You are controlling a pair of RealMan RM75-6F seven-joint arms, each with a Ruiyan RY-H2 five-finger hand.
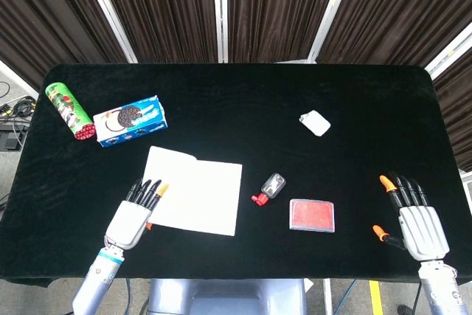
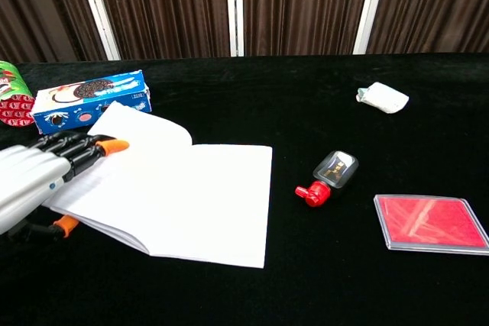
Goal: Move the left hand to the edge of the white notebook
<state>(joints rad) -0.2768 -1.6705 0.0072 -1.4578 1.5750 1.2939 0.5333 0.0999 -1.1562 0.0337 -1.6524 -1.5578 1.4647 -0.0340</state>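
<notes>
The left hand (image 1: 133, 215) is at the left edge of the white notebook (image 1: 198, 197), thumb beneath, fingers (image 2: 84, 147) on top, the book running rightward across the tabletop (image 1: 243, 101); the right hand (image 1: 417, 223), open, lies well apart.

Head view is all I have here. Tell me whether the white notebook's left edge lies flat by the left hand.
Observer: It does not. In the chest view the white notebook has its left side raised off the table, sloping up toward the left hand.
Operator: Say where the fingers sit.
Observer: The fingers lie over the top of the raised page, and the orange thumb tip shows below its edge.
Operator: Report whether it grips the page.
Observer: I cannot tell. The chest view does show the raised far corner reaching up to the lower edge of the cookie box.
</notes>
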